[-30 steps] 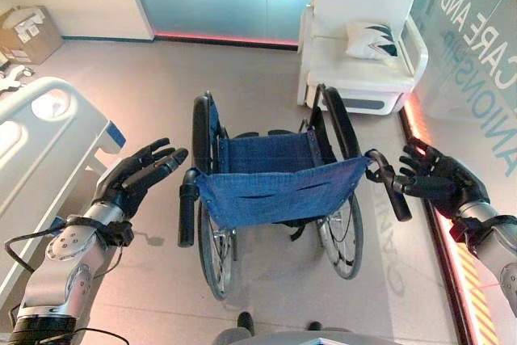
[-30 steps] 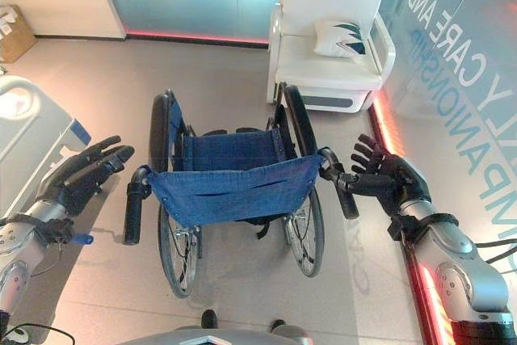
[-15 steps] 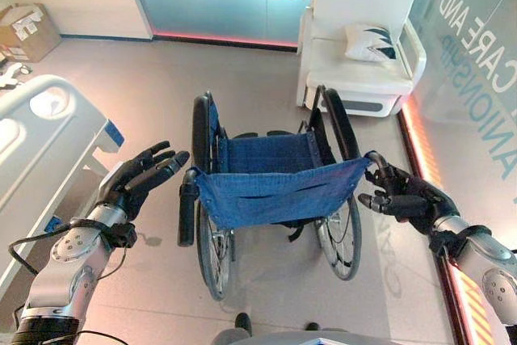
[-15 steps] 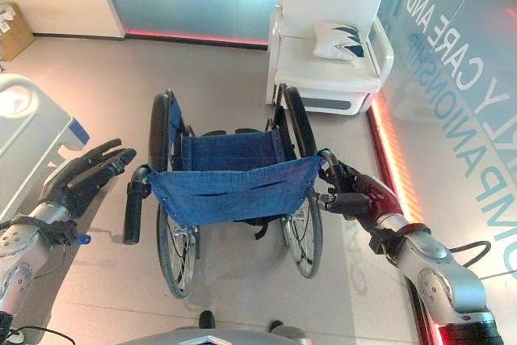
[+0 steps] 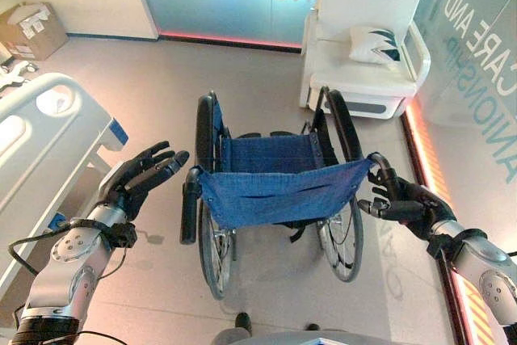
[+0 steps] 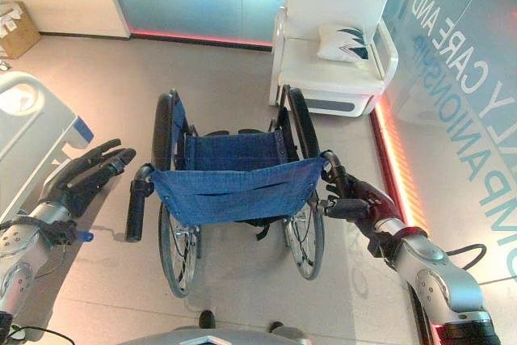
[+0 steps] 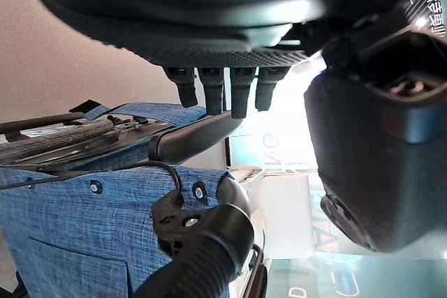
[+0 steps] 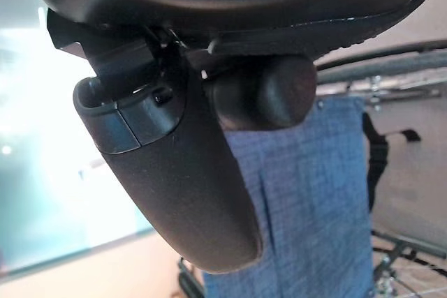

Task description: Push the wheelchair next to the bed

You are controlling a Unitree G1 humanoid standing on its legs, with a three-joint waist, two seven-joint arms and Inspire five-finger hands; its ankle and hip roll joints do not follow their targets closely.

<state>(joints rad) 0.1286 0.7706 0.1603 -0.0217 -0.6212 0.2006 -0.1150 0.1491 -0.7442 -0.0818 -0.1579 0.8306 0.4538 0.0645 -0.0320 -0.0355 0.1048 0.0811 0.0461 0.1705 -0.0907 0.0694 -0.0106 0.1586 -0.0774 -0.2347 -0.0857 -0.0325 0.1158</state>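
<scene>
The wheelchair (image 5: 275, 191), with a blue cloth seat and back and a black frame, stands in the middle of the floor with its back towards me. My right hand (image 5: 410, 204) is open at its right push handle (image 6: 333, 169), the handle between thumb and fingers; in the right wrist view the handle's end (image 8: 264, 92) lies against the palm beside the thumb (image 8: 174, 186). My left hand (image 5: 136, 181) is open, fingers spread, a little to the left of the left push handle (image 5: 188, 212) and apart from it. The left wrist view shows that handle (image 7: 202, 242) just past the straight fingers (image 7: 213, 92). The white bed (image 5: 36, 139) stands at the left.
A white armchair (image 5: 363, 78) with a patterned pillow (image 5: 373, 44) stands beyond the wheelchair at the right. A glass wall with lettering (image 5: 485, 86) runs along the right side. A cardboard box (image 5: 32, 30) sits at the far left by the back wall.
My right hand has come in from beside the right push handle and down to it, still open. The left hand has stayed where it was. The camera has shifted slightly.
</scene>
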